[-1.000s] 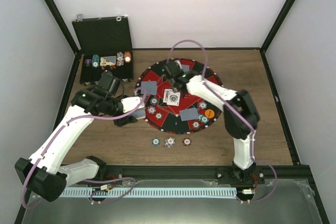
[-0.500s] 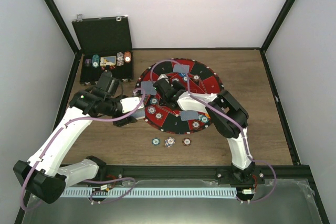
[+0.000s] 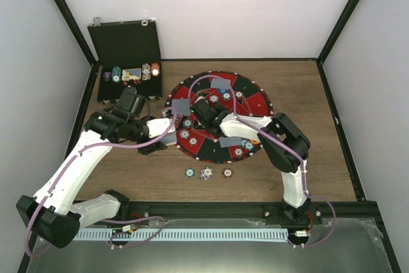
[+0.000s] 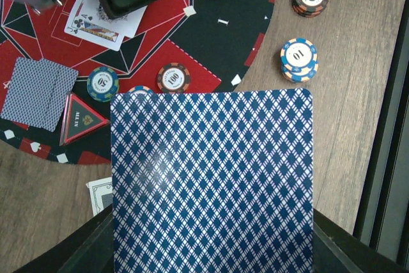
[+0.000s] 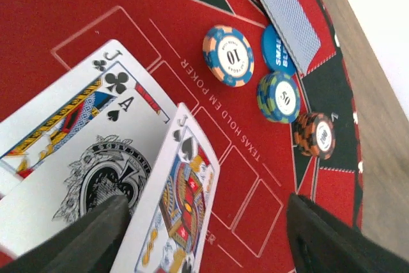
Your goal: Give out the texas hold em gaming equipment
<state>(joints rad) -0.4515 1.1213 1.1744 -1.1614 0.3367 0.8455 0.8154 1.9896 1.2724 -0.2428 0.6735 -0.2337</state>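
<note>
**Pulled right arm in toward centre of round mat**

Holds right pincer spread apart above face-up cards fanned on mat, long axes slanting toward chips. Clamps left pincer on blue-backed card, long axis pointing ahead at mat, above counter.

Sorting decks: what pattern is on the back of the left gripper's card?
The card shows a blue-and-white diamond lattice, clearest in the left wrist view.
</note>
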